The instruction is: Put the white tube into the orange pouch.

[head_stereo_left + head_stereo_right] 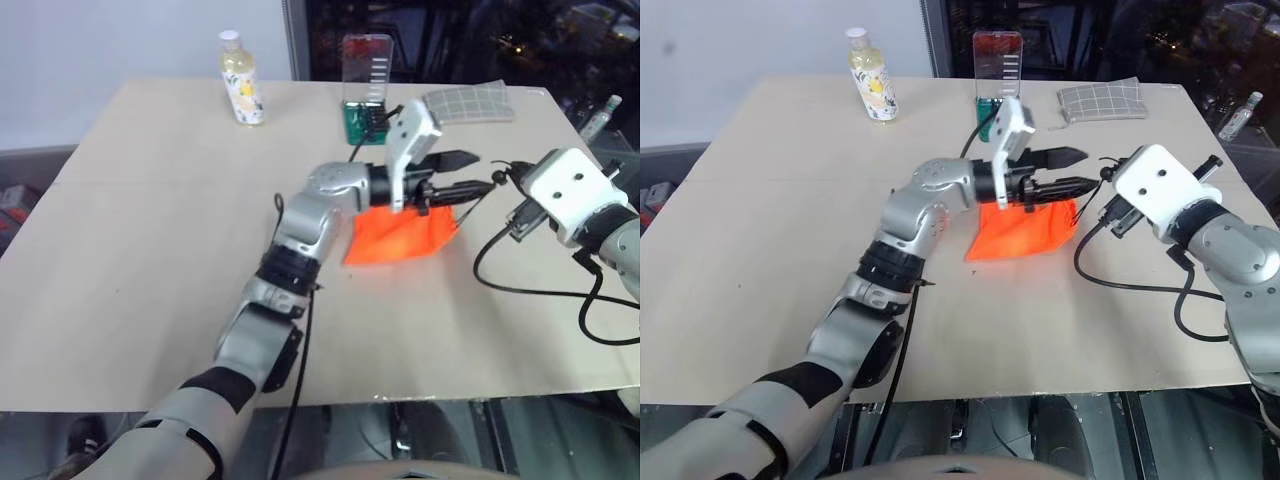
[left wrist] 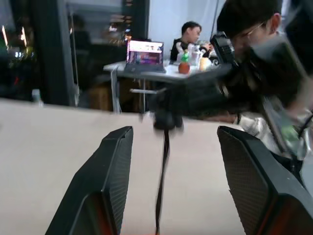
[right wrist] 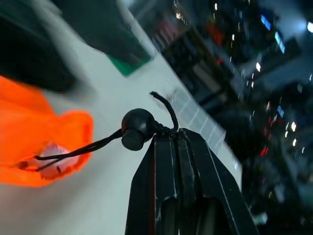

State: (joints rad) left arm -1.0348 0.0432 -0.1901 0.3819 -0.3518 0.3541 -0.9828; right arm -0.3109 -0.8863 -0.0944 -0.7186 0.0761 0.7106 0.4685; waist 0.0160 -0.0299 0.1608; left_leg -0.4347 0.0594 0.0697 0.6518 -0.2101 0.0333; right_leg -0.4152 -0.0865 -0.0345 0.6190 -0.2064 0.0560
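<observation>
My right gripper (image 3: 168, 134) is clamped shut on the black cord (image 3: 73, 152) of the orange pouch (image 1: 402, 236), just behind its round black toggle (image 3: 137, 128); I judge this pinch is meant to pull the drawstring and close the mouth. The pouch lies on the table (image 1: 150, 250) right of centre, under my left gripper (image 1: 465, 172), with the cord running from its right edge up to my right hand.

My left gripper hangs over the pouch with its fingers (image 2: 110, 181) parted to a moderate gap and nothing between them; it points to the right, toward the right gripper, so I take it as reaching for the toggle and cord there, to close on them.

White tube: in the right wrist view something pale (image 3: 51, 152) shows inside the pouch's open mouth; I judge this is probably the tube, already in, but it is too blurred to confirm.

View differences: the head views give the layout, namely the yellowish bottle (image 1: 241, 80) far left, a clear container (image 1: 367, 82) far centre, and a checked cloth pouch (image 1: 470, 102) far right; they do not show the pouch mouth. The right wrist view shows that mouth and the cord grip; the left wrist view shows the cord hanging between my open fingers, and people at a desk beyond the table.
</observation>
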